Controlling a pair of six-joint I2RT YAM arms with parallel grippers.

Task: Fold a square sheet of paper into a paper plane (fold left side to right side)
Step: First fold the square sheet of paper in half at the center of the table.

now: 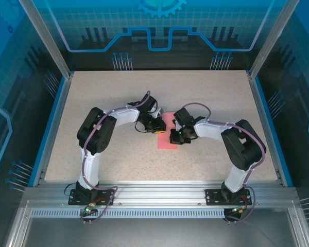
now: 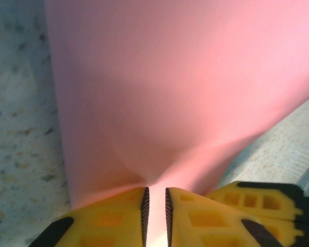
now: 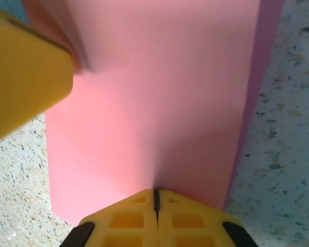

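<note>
Salmon-pink square sheet of paper point(image 1: 165, 143): centre frame, doubled.
Left gripper point(image 2: 157, 193): near-closed — fingers apart over sheet.
Right gripper point(image 3: 155, 193): fully closed, tips at sheet.

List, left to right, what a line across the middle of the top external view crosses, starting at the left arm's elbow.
left arm → left gripper → square sheet of paper → right gripper → right arm

One square sheet of paper point(image 1: 165, 143), one left tool point(image 2: 157, 189), one right tool point(image 3: 155, 191), two arms point(image 1: 95, 136) point(image 1: 242, 144), one table point(image 1: 206, 98).
</note>
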